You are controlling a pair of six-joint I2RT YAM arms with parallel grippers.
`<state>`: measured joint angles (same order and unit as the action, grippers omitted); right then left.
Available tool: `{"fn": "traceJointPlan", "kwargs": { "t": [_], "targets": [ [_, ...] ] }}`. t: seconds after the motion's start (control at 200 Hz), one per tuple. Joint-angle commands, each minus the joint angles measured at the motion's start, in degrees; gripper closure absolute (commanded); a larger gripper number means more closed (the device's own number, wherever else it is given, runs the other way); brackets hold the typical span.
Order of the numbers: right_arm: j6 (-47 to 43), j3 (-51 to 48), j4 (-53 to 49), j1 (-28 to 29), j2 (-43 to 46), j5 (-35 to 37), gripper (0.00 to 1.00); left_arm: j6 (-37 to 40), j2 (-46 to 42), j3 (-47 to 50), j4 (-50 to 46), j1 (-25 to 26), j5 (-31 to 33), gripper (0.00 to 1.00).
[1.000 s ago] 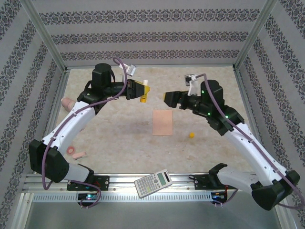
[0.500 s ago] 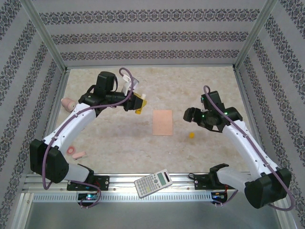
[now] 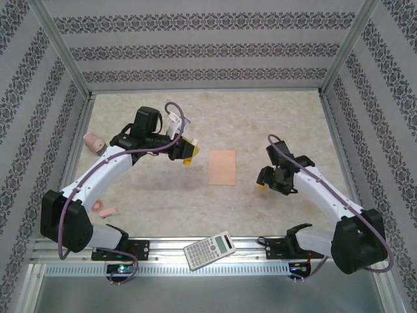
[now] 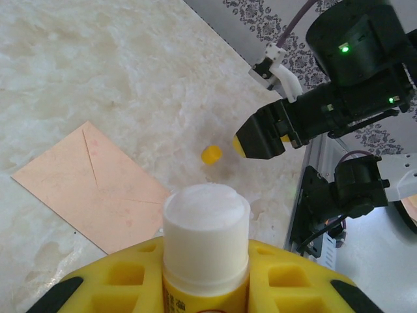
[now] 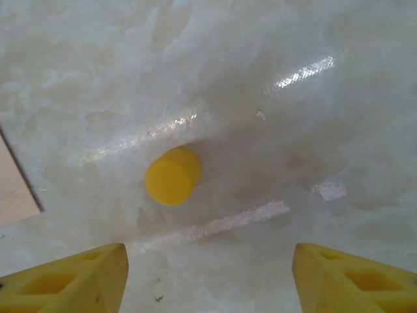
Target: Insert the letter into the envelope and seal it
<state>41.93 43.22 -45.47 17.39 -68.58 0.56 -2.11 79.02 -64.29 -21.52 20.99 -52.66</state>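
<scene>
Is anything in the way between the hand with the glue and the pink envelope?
No, nothing visible. The left gripper holds the uncapped glue stick beside the envelope, with only bare table between them. The yellow cap lies on the envelope's far side, under the open right gripper.

A calculator [image 3: 209, 250] is laid on the near rail [image 3: 65, 246]. Beyond it, a yellow cap [image 5: 172, 175] is seen to the right and an uncapped glue stick [image 4: 206, 228] to the left. A pink roll [image 3: 93, 142] and a small pink piece [image 3: 103, 208] are found farther left of it.
</scene>
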Motion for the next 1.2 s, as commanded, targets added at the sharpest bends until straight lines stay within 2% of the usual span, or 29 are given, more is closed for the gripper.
{"fn": "traceJointPlan", "kwargs": {
  "t": [0.0,0.365,0.794,1.104,1.194],
  "targets": [
    [1.86,-1.07,3.69,0.17,-1.40,0.70,0.35,0.94,0.07,0.79,2.50,0.46,-2.02,1.00],
    [3.90,-1.21,9.34,0.11,-7.20,-2.25,0.40,0.39,-0.16,2.07,2.88,0.52,-2.28,1.00],
    [4.12,-1.74,10.19,1.03,-10.57,-2.29,0.52,1.29,-0.13,2.47,2.20,0.45,-2.49,1.00],
    [4.13,-2.35,11.26,1.17,-11.98,-2.64,0.53,1.54,0.22,2.50,1.96,0.50,-2.53,1.00],
    [4.29,-2.61,11.84,1.18,-12.36,-2.58,0.56,1.62,0.17,2.49,1.83,0.46,-2.53,1.00]
  ]
}}
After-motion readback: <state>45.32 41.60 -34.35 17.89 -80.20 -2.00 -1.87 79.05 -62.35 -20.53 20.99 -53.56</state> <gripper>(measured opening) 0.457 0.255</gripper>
